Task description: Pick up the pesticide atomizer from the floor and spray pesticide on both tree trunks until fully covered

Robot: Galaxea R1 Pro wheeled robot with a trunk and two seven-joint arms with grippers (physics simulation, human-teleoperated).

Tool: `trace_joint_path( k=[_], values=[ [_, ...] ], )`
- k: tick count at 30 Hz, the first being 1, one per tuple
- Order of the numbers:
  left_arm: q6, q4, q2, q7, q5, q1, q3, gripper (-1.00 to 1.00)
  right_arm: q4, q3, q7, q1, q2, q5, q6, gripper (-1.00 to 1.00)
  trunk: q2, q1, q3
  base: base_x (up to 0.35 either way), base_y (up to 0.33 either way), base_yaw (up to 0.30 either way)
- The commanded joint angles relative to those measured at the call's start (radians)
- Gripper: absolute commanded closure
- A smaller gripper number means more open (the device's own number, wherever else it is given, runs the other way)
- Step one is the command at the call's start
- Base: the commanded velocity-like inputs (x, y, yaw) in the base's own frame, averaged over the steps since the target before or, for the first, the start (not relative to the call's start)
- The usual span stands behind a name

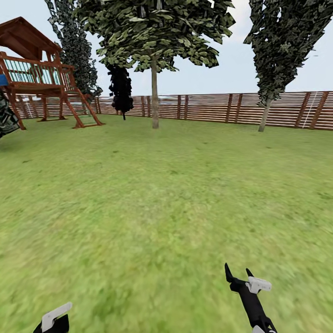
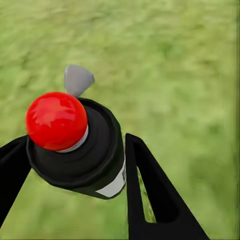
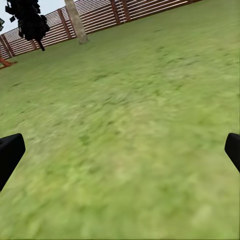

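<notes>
Item count: garden scene

The cameras are showing one pesticide atomizer point(image 2: 75, 145), one leafy tree point(image 1: 155, 55) with one bare tree trunk point(image 1: 155, 97), three dark narrow conifers point(image 1: 277, 51), one wooden play tower point(image 1: 39, 74), one slatted fence point(image 1: 222, 107), and two hands: left hand point(image 2: 70, 170), right hand point(image 1: 238, 274).
</notes>
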Motion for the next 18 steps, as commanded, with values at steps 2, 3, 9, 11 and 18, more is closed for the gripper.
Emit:
trace_joint_path(
  k=[2, 3, 9, 11, 18],
  values=[
    [0.0, 0.0, 0.0, 0.0, 0.0, 0.0, 0.0, 1.0, 0.0, 0.0, 0.0, 0.0, 0.0, 0.0, 0.0, -1.0, 0.0, 0.0, 0.0, 0.331, 0.0, 0.0],
    [0.0, 0.0, 0.0, 0.0, 0.0, 0.0, 0.0, 1.0, 0.0, 0.0, 0.0, 0.0, 0.0, 0.0, 0.0, -1.0, 0.0, 0.0, 0.0, 0.331, 0.0, 0.0],
    [0.0, 0.0, 0.0, 0.0, 0.0, 0.0, 0.0, 1.0, 0.0, 0.001, 0.0, 0.0, 0.0, 0.0, 0.0, -1.0, 0.0, 0.0, 0.0, 0.331, 0.0, 0.0],
    [0.0, 0.0, 0.0, 0.0, 0.0, 0.0, 0.0, 1.0, 0.0, 0.001, 0.0, 0.0, 0.0, 0.0, 0.0, -1.0, 0.0, 0.0, 0.0, 0.331, 0.0, 0.0],
    [0.0, -0.001, 0.0, 0.0, 0.0, 0.0, 0.0, 1.0, 0.0, 0.001, 0.0, 0.0, 0.0, 0.0, 0.0, -1.0, 0.0, 0.0, 0.0, 0.331, 0.0, 0.0]
  ],
)
